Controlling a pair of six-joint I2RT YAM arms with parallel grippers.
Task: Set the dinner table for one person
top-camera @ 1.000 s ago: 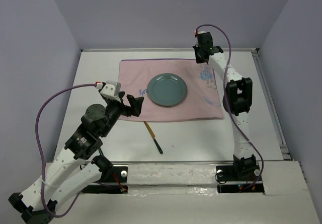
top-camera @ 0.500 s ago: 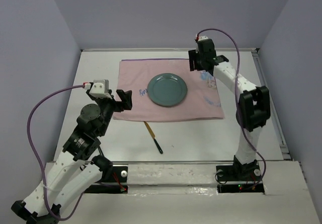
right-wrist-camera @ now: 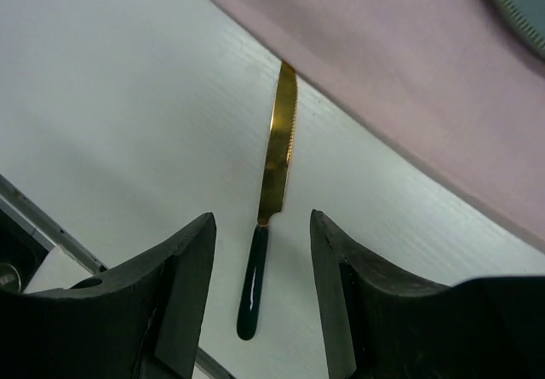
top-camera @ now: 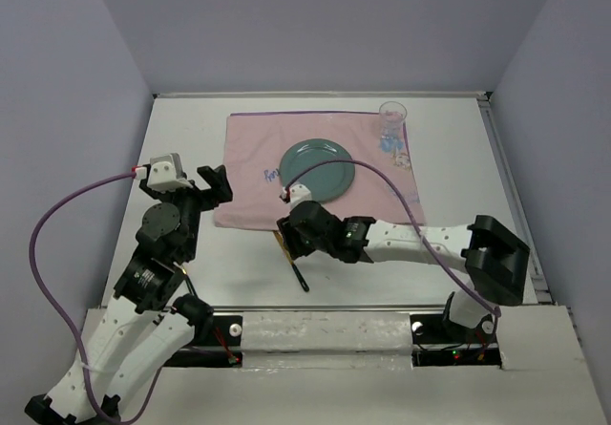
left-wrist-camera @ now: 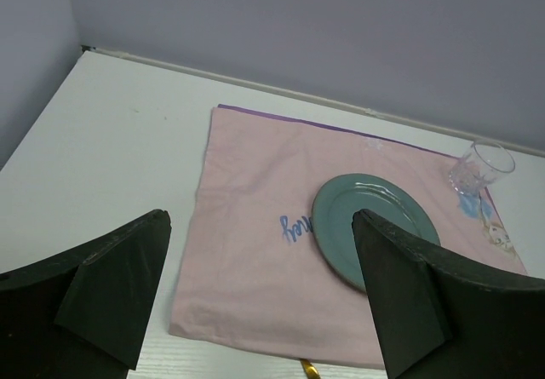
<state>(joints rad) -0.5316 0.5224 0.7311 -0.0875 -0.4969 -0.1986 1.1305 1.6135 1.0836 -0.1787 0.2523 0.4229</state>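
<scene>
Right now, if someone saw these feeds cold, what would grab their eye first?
Probably the pink printed cloth on the white dinner table, with a teal plate at its centre and a clear glass on its far right corner. Next, the right end effector, reaching low across the table, open above a gold-bladed, dark-handled knife lying on bare tabletop, tip at the cloth's near edge.

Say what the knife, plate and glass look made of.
Knife: shiny gold-toned serrated blade, metal; glossy dark handle, probably plastic.
Plate: teal, soft sheen, likely glazed ceramic.
Glass: see-through, glass or clear plastic.
</scene>
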